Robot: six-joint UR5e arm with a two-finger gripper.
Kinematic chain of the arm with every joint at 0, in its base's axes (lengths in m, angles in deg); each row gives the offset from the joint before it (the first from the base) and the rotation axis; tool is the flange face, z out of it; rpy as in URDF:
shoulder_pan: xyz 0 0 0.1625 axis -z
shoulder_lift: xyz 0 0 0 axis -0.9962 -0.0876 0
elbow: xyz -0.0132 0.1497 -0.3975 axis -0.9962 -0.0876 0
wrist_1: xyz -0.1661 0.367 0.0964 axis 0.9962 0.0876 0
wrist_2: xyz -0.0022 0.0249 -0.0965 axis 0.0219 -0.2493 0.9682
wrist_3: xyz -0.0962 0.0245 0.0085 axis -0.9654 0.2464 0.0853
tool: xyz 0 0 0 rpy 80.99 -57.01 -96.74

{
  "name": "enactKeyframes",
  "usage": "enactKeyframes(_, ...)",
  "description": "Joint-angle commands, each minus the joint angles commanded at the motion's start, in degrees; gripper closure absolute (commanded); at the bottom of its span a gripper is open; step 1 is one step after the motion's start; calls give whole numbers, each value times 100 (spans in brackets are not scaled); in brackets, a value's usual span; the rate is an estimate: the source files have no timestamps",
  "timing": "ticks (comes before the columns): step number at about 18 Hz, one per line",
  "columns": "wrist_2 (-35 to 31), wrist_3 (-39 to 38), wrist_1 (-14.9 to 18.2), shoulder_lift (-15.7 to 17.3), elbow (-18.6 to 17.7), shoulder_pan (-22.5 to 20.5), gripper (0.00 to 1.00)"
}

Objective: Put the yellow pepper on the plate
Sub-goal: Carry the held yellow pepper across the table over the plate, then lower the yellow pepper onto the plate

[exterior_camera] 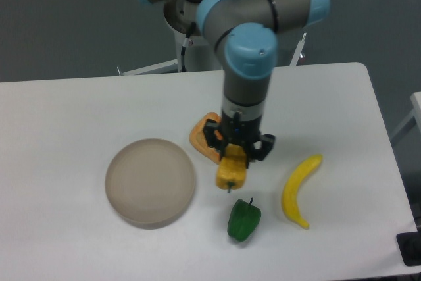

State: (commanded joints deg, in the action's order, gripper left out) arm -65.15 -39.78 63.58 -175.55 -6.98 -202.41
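Yellow pepper (231, 172) clamped in claw (237, 151), plate (150, 181) left, green pepper (244, 220) below

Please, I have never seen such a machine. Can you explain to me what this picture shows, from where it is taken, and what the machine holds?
This is a robot arm: grey tubes joined by blue-capped joints. One fixed camera looks down at a white table from the front. At the arm's end, a black two-finger gripper is shut on a small lumpy yellow pepper, held above the table. To its left lies a round flat grey-beige plate, with nothing on it. Also on the table: an orange triangular bread-like piece partly behind the gripper, a green bell pepper, and a long curved yellow banana.
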Motion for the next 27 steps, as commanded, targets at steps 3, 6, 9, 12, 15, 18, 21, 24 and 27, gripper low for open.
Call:
enactKeyframes(3,9,-247,-679,0,-571,299,66)
enactKeyframes(6,17,-449,-742,-114,-626,528,66)
enactKeyframes(9,0,-617,-751,-211,-670,783,66)
enactKeyframes(12,9,-722,-786,-316,-661,923,66)
enactKeyframes(15,0,-600,-909,-343,-714,942,66)
enactKeyframes(18,0,-231,-962,-413,-714,1038,66)
enactKeyframes(21,0,-230,-970,-449,-697,1047,66)
enactKeyframes(24,0,-239,-970,-501,-723,1065,66)
enactKeyframes(27,-9,-230,-970,-571,-714,1065,66)
